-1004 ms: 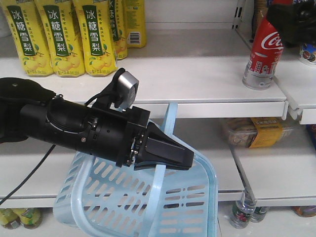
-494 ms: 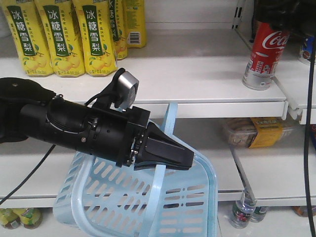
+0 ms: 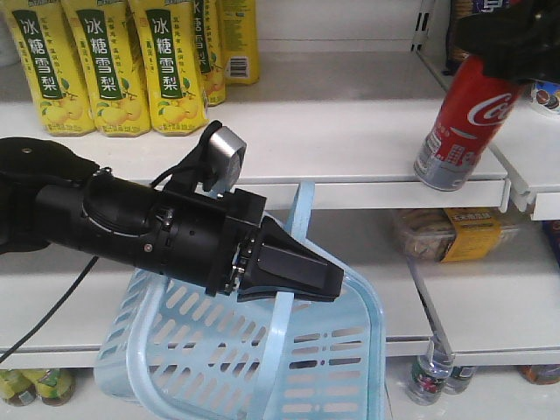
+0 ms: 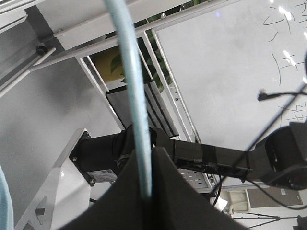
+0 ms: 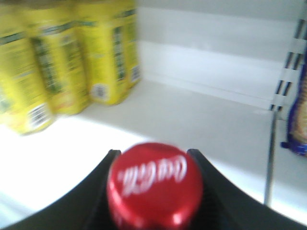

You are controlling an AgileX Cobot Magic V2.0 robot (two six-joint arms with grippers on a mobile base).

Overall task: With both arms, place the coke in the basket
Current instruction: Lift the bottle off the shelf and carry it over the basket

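Note:
The coke (image 3: 462,122) is a red bottle with white script, tilted with its greyish base swung left over the upper shelf's right end. My right gripper (image 3: 503,39) is shut on its top; in the right wrist view the red cap (image 5: 154,184) sits between the black fingers (image 5: 96,182). My left gripper (image 3: 306,271) is shut on the pale-blue handle (image 3: 284,315) of the light blue basket (image 3: 227,359), which hangs tilted at the bottom centre. The left wrist view shows the handle strip (image 4: 136,110) pinched between the jaws.
Yellow-labelled tea bottles (image 3: 105,66) stand at the upper shelf's left. A packaged snack (image 3: 455,234) lies on the middle shelf at right. Small bottles (image 3: 433,376) stand on the lowest level. A shelf upright (image 3: 429,35) and another package (image 3: 547,92) flank the coke.
The coke has tipped from upright to tilted, its base swinging left and lifting off the shelf in my right gripper. The left arm and basket have not moved.

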